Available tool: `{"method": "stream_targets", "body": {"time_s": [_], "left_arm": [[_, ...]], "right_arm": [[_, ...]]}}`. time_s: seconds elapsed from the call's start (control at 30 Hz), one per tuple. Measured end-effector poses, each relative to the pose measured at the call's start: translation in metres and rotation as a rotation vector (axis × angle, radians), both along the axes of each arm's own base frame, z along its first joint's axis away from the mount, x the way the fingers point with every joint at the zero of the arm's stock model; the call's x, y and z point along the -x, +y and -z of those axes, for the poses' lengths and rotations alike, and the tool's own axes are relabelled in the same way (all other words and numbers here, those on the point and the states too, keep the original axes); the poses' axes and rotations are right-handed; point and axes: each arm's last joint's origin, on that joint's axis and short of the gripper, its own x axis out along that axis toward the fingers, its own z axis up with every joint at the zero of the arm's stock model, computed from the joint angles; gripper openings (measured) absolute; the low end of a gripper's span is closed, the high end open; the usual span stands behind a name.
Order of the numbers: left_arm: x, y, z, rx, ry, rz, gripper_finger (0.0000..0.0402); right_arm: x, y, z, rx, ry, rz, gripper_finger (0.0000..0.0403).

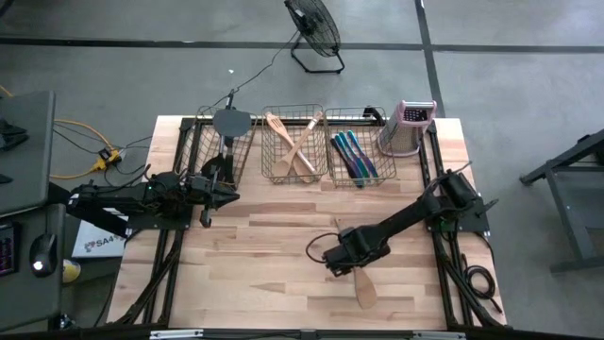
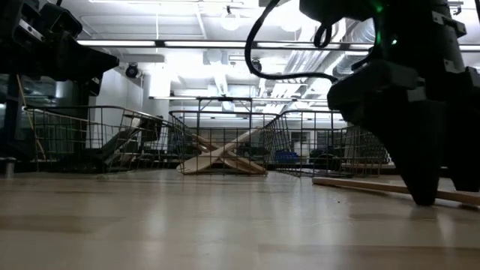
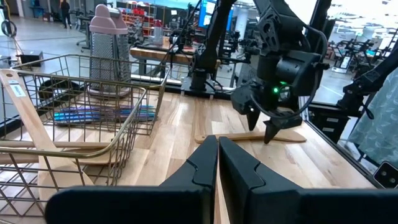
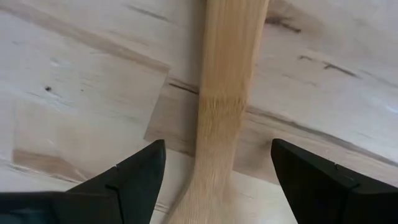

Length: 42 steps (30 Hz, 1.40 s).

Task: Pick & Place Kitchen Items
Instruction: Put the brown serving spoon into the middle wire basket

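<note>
While flat, wooden spoon [image 1: 359, 276] handle points toward baskets [image 1: 295, 144].

The pale wooden table [image 1: 283, 246] carries three wire baskets [image 1: 294, 144] and a grater [image 1: 408, 127] at its far edge, and one wooden spoon [image 1: 360, 280] lies near the front.

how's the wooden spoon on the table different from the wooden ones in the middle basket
The wooden spoon on the table lies flat and alone on the bare wood, between the open fingers of the right gripper. The wooden utensils in the middle basket are crossed over each other, leaning inside the wire walls, with no gripper near them. All are pale wood with long handles.
</note>
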Motion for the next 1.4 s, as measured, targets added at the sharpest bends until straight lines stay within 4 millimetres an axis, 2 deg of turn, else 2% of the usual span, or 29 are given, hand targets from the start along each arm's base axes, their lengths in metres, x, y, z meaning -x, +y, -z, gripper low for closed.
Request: {"method": "stream_targets", "body": {"time_s": [0.63,1.03,1.4], "left_arm": [[0.0,0.0,0.0,0.0,0.0,0.0,0.0015],[0.0,0.0,0.0,0.0,0.0,0.0,0.0015],[0.0,0.0,0.0,0.0,0.0,0.0,0.0015]], "right_arm": [[-0.0036,0.0011,0.0071,-0.009,0.001,0.008,0.0281],[-0.0045,-0.0012,0.0078,-0.008,0.004,0.019,0.0173],[-0.0054,-0.0039,0.0083,-0.009,0.01,0.045,0.0127]]}}
